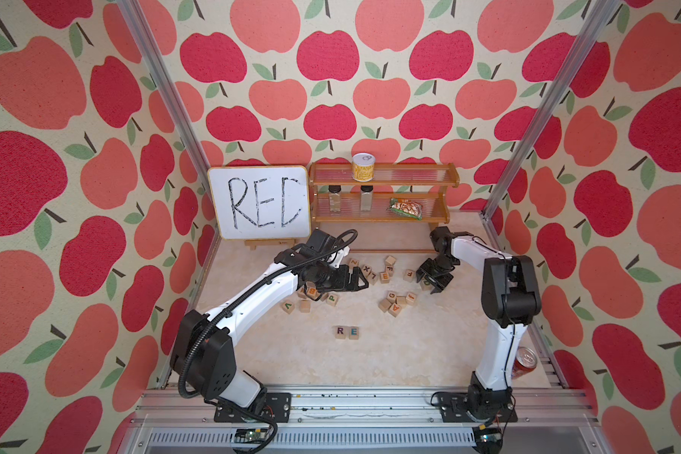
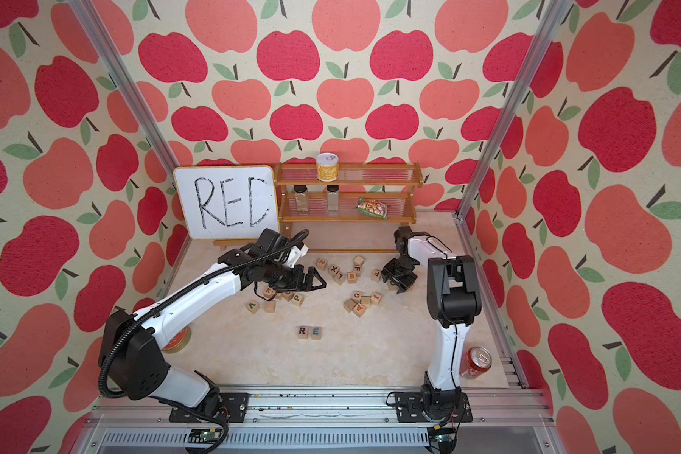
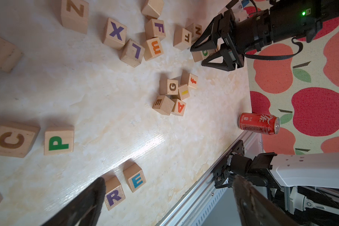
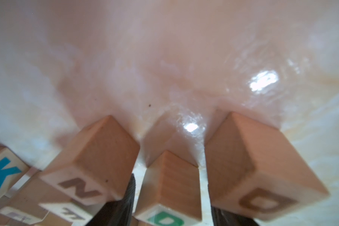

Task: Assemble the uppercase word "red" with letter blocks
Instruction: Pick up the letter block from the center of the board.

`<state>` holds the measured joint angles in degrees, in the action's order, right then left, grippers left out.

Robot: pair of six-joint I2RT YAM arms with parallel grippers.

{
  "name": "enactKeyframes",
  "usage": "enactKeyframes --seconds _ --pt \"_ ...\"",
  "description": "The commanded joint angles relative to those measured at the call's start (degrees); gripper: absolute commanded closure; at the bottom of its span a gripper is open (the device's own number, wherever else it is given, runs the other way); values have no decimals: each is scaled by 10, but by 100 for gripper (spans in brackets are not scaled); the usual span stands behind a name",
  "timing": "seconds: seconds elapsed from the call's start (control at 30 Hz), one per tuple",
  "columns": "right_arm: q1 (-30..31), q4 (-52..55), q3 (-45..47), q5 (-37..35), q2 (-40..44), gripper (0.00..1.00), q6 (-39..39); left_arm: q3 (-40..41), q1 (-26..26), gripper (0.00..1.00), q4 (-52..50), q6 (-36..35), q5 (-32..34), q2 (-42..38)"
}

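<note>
Your right claw (image 1: 434, 283) straddles the small light-wood cube printed with a green D (image 4: 169, 185). It is narrow, but a sliver of table (image 1: 370, 365) shows along one side, so judge it not yet clamped. Like cubes crowd both flanks, one with a brown N (image 4: 98, 156) and one with a brown letter that looks like O (image 4: 262, 176), all in the table's right half. From there the placing spot lies toward the front edge and the middle. There the cube with the dark purple R (image 1: 340, 331) stands a small gap from the teal E cube (image 1: 354, 332), and D belongs just beyond E. Your left claw (image 1: 360, 280) hangs wide and empty, farther from D. The white board (image 1: 258, 204) reads R, E, then a half-closed D.
</note>
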<state>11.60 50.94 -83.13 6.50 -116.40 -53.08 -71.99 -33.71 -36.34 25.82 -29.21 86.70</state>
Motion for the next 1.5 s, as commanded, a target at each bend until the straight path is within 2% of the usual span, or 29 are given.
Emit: enactKeyframes --seconds 0.0,0.13,0.23,0.37,0.53,1.03,1.47 --pt "-4 19 -7 -27 -14 41 -11 -4 -4 1 6 -1 8 6" --pt "-4 23 -8 -29 -14 46 -11 -2 -6 1 3 -1 10 3" --pt "-4 24 -4 -30 -11 54 -9 -1 -7 1 3 -1 11 2" --pt "-4 25 8 -33 -3 58 -11 0 -10 1 3 0 11 0" --pt "-3 25 19 -38 7 69 -6 2 -14 1 2 -1 13 -2" --pt "19 59 22 -72 41 70 96 22 -16 1 3 0 13 -28" --pt "76 88 18 -101 54 70 265 49 -16 1 -9 -8 6 -70"
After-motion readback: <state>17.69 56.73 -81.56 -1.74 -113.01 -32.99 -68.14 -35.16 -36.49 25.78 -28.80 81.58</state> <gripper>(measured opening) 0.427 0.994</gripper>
